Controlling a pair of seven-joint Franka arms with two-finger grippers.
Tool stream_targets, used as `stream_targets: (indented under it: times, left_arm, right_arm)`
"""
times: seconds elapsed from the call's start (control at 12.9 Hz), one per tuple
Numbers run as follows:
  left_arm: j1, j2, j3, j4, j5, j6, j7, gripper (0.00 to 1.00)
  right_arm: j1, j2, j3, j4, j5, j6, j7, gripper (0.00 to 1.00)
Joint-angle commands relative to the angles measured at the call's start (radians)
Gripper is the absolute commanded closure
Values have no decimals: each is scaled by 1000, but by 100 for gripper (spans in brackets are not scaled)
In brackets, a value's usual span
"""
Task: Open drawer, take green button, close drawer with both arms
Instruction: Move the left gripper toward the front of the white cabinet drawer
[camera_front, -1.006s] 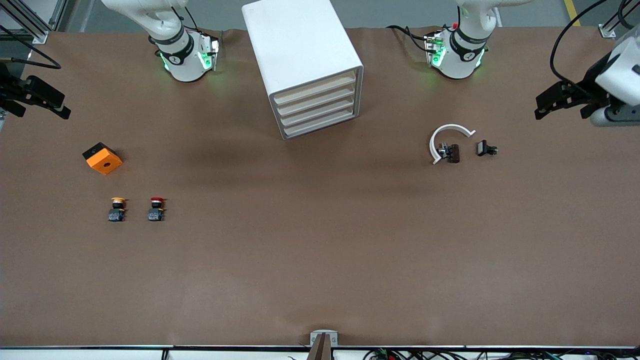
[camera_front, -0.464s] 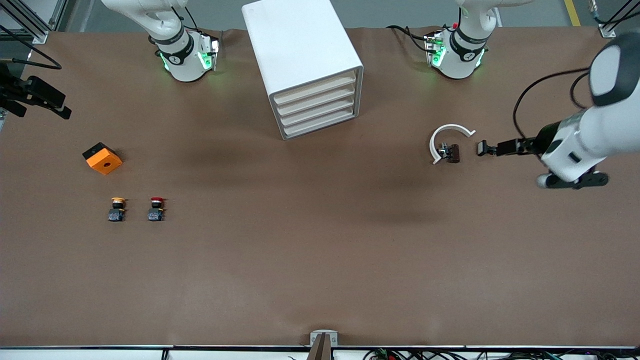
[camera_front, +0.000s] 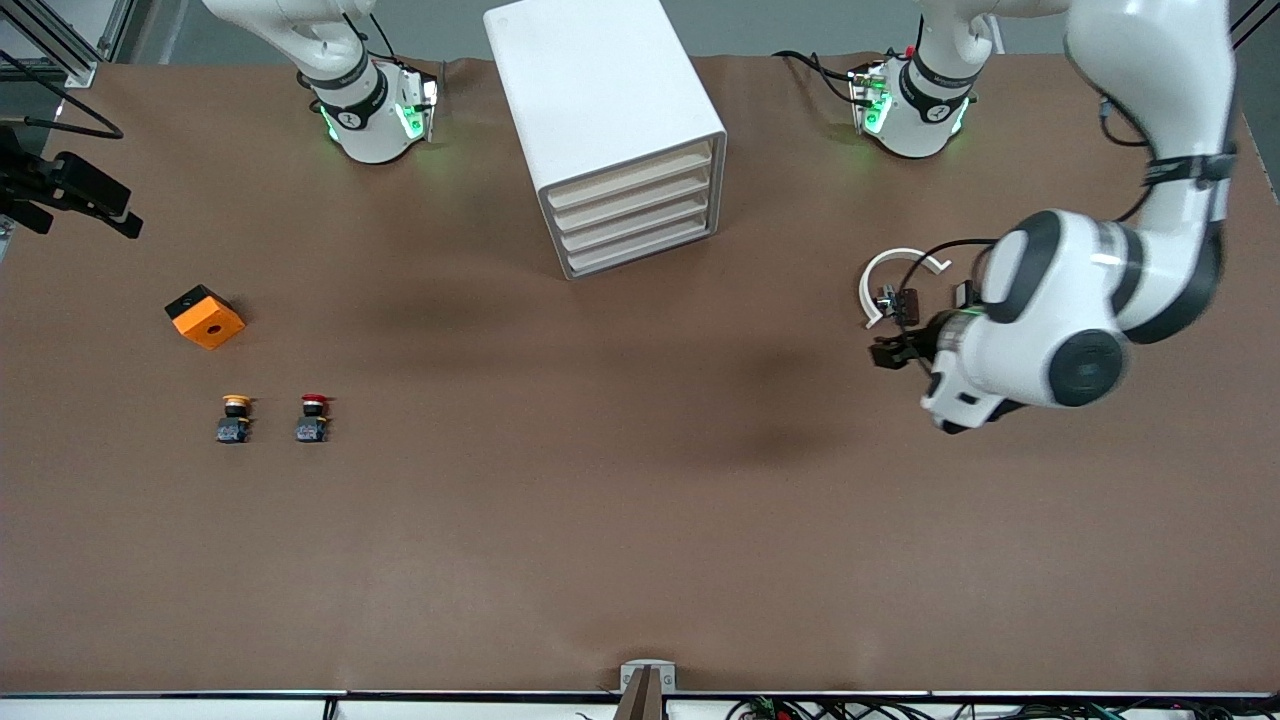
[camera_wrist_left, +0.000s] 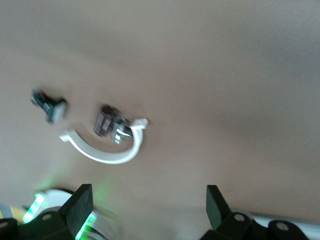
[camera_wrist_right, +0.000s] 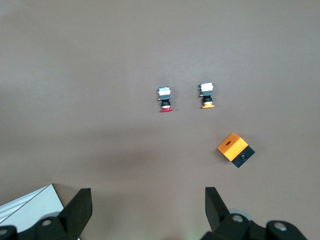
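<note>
Overhead, both tools (camera_wrist_left: 147, 202) (camera_wrist_right: 147, 202) hang spread above the brown table (camera_front: 620, 500).

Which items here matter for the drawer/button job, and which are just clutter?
Job:
- lowest drawer of the white cabinet, shut
- left gripper, open, over the table by the clip
- right gripper, open, waiting at its table end

Lying about:
- red-capped button
- orange-capped button
- orange block
- white C-shaped clip

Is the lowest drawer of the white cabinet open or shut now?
Shut: the drawer front sits flush with the three above it in the cabinet.
</note>
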Motion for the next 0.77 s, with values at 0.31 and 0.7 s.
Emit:
stream_targets:
  times: [0.31,0.7]
  left_arm:
    - [-110,152,6,35,-272,52,-862,0]
    - [-175,273,6,35,-483,49,-1142,0]
  right_arm:
    - [-6,-30,2,-28,9,6,12,0]
    - [-6,-24,2,-25,9,3,12,0]
